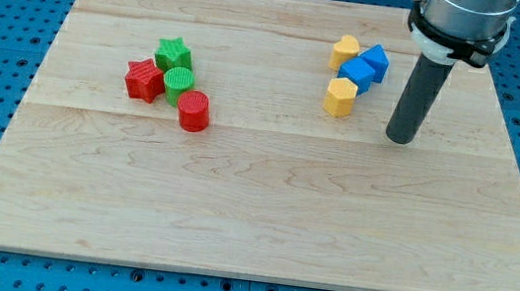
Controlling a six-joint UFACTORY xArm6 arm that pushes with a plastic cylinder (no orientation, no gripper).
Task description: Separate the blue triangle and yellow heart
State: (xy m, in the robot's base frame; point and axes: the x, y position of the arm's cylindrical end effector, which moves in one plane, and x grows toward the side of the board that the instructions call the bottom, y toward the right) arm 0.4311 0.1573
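Your tip (400,139) sits right of the blue triangle (377,61), which touches the yellow heart (345,51), near the middle of the bench's (260,225) right half; no claw.

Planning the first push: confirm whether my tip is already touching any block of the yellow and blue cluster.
No: my tip rests on bare board at the view's right of the lower yellow block, with a clear gap between them.

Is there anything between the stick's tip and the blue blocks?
No. In the camera view, only bare wood lies between my tip and the two blue blocks; the tip is to their right and touches nothing.
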